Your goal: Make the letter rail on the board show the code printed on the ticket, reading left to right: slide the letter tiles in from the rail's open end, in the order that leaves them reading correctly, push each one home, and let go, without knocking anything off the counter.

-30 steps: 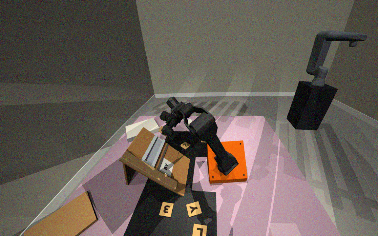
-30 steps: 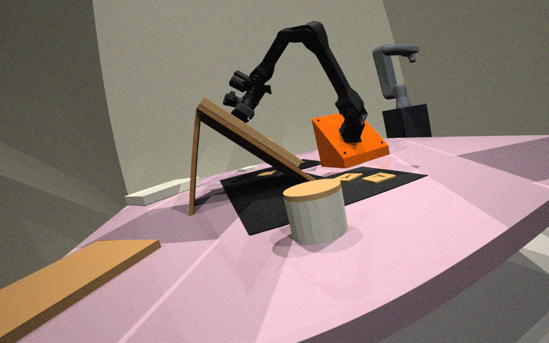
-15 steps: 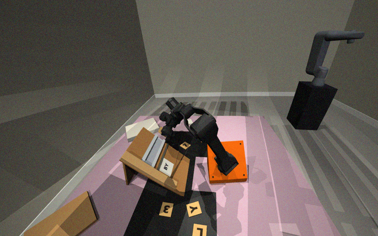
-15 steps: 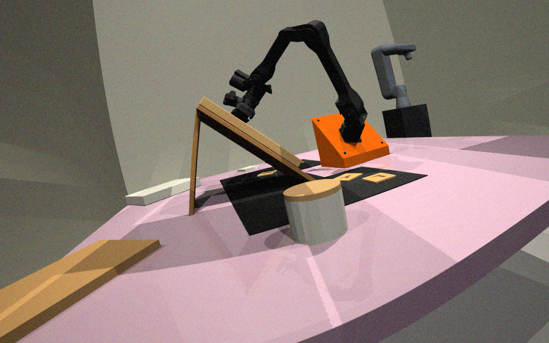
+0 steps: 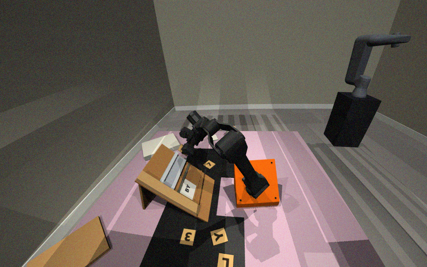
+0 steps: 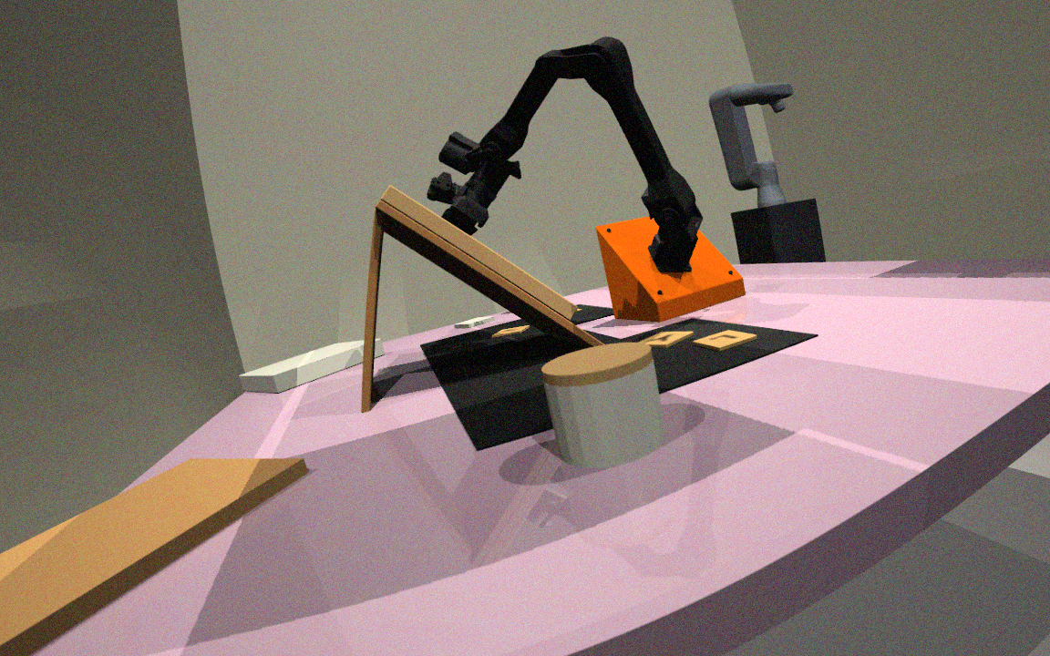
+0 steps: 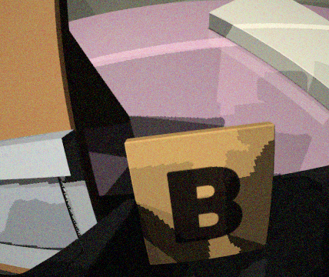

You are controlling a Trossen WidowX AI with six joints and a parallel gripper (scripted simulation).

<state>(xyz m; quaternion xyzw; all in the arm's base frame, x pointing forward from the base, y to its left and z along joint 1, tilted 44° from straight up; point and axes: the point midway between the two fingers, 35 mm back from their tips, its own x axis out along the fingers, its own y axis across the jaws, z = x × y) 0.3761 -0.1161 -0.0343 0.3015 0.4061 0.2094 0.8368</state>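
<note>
My gripper (image 5: 185, 152) (image 6: 465, 221) is shut on the B tile (image 7: 203, 154), held in the air beyond the far end of the pale grey rail (image 5: 174, 171) (image 7: 22, 159). In the wrist view the B is upright, right of the rail's end, with a gap between. The rail crosses the tilted wooden board (image 5: 156, 159) (image 6: 471, 265) (image 7: 22, 69); no letter shows in its visible part. The ticket (image 5: 192, 193) reads BY. The Y tile (image 5: 219, 236) lies on the black mat near a 3-like tile (image 5: 188, 237) and an L-like tile (image 5: 225, 259). A 7-like tile (image 5: 209, 164) (image 6: 509, 330) lies behind the board.
The arm's orange base (image 5: 264, 169) (image 6: 631, 277) stands right of the board. A white slab (image 5: 158, 146) (image 6: 308, 366) (image 7: 284, 35) lies behind it. A wooden plank (image 5: 75, 245) (image 6: 128, 530) and a lidded canister (image 6: 606, 415) are in front.
</note>
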